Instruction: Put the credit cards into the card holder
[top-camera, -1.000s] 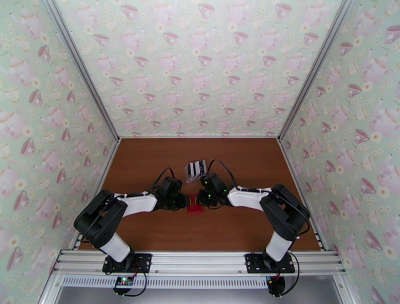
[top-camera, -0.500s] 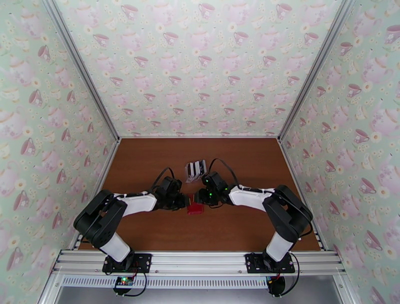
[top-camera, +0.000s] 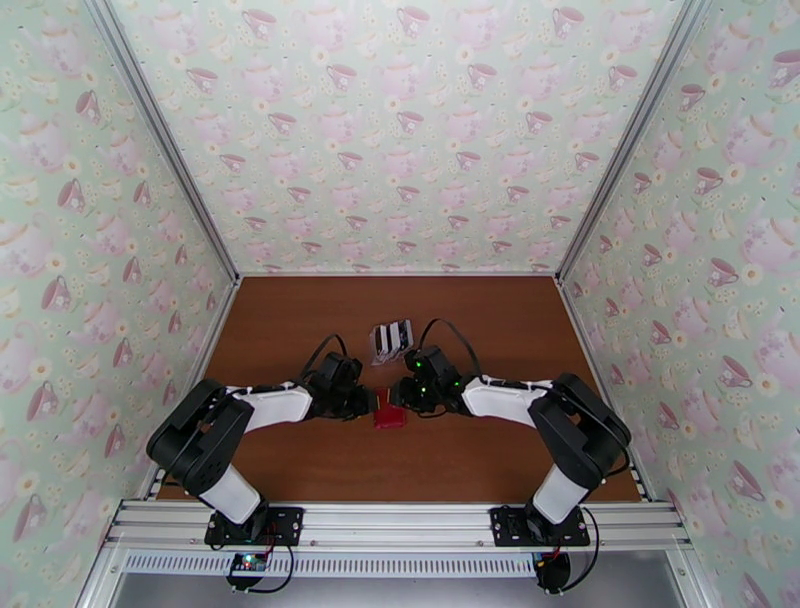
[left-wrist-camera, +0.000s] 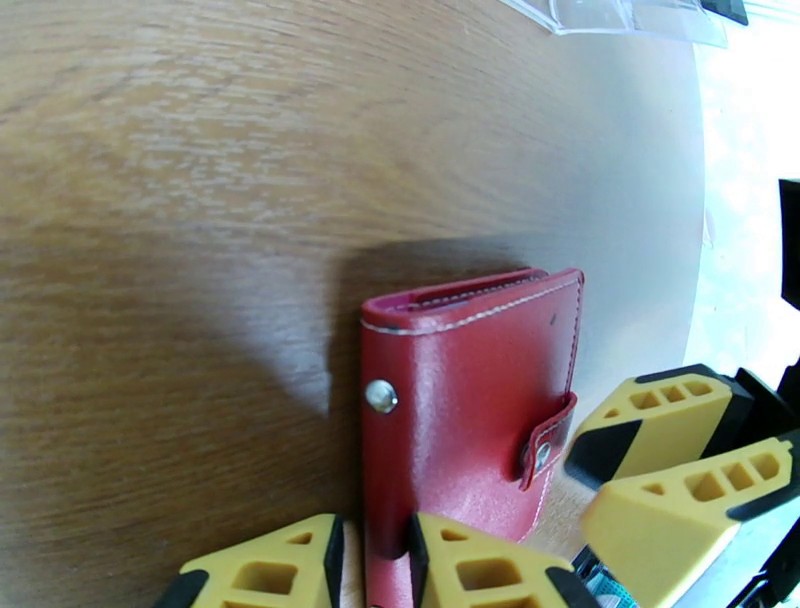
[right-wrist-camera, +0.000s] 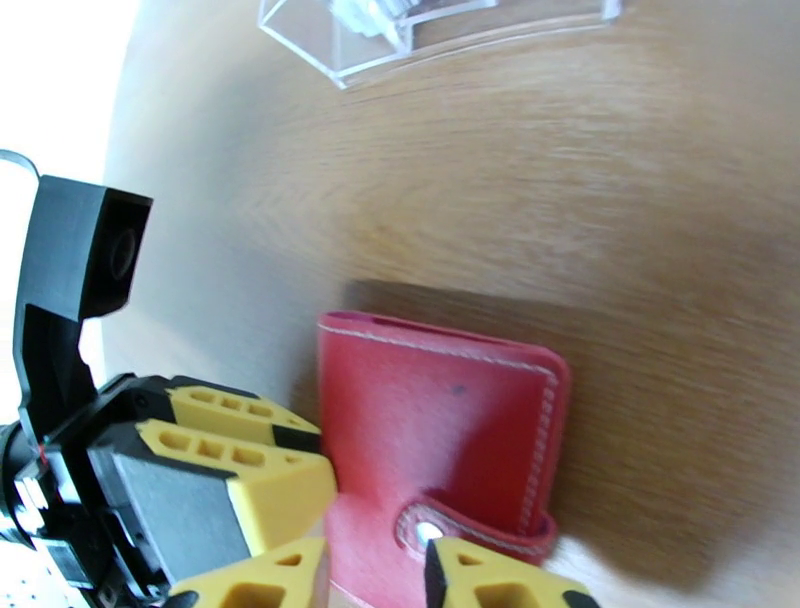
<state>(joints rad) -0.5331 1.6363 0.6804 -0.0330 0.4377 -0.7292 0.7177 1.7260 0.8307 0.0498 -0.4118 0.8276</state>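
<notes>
While left gripper (left-wrist-camera: 372, 550) pinches the card holder (left-wrist-camera: 465, 400) edge between its fingers, right gripper (right-wrist-camera: 378, 572) sits part-spread at the snap tab (right-wrist-camera: 470, 528), grip unclear. Peel tab away gently, hold left pinch firm so it doesn't slide; credit cards (top-camera: 392, 340) wait beyond both.

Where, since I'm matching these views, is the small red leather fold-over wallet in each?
Top external: red leather fold-over wallet at table centre.
Left wrist: lower centre.
Right wrist: lower centre.
Shared landmark: clear plastic slotted rack, beyond the wallet in every view.
</notes>
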